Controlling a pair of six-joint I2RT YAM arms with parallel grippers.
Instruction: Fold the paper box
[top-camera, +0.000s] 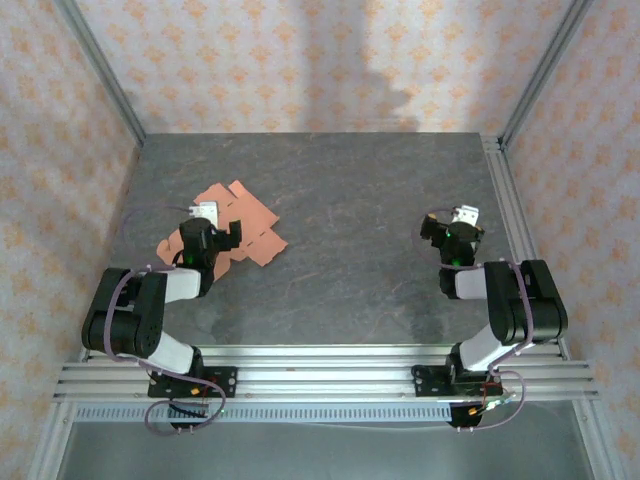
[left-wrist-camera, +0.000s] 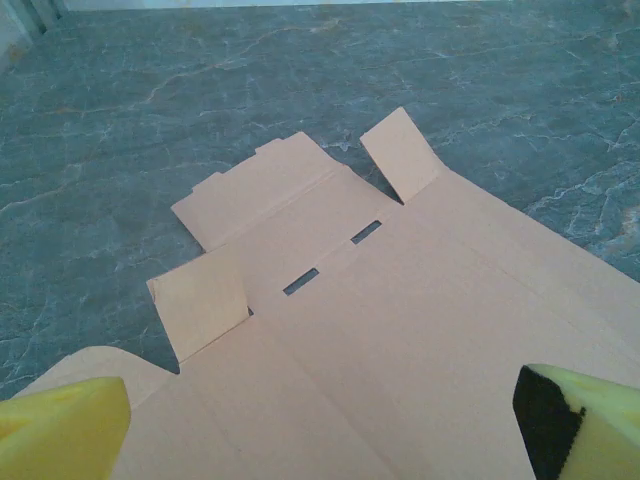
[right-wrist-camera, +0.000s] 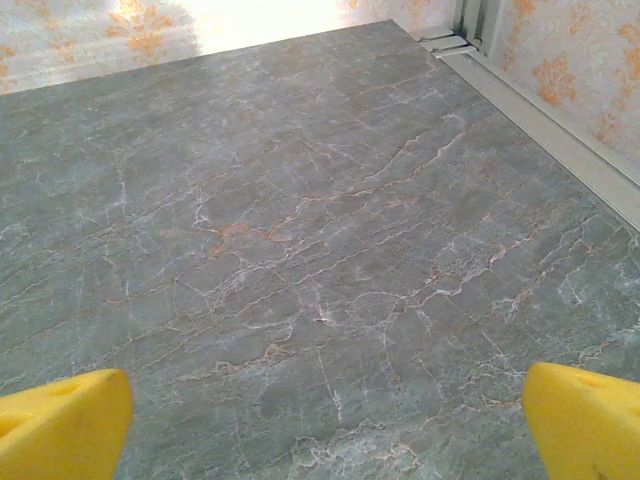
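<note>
Paper box (top-camera: 245, 222), a flat sheet near the counter's (top-camera: 360, 190) left edge: likely light, flimsy, best pinched at a raised flap (left-wrist-camera: 403, 155). Left gripper (left-wrist-camera: 320, 425) above it and right gripper (right-wrist-camera: 325, 425) both wide open, empty.

The paper box (top-camera: 250, 215) (left-wrist-camera: 400, 330), a salmon-orange die-cut sheet of thin cardboard, lies unfolded and spread out on my left half of the dark grey marbled table (top-camera: 360, 260), its many flaps fanning outward. Close up I see its broad middle panel scored with straight creases and cut by two narrow slots in a line. Two small side flaps stand tilted up off the surface, one on either side of the slots, and beyond them a far panel with a stepped, tabbed edge lies flat on the table.
</note>
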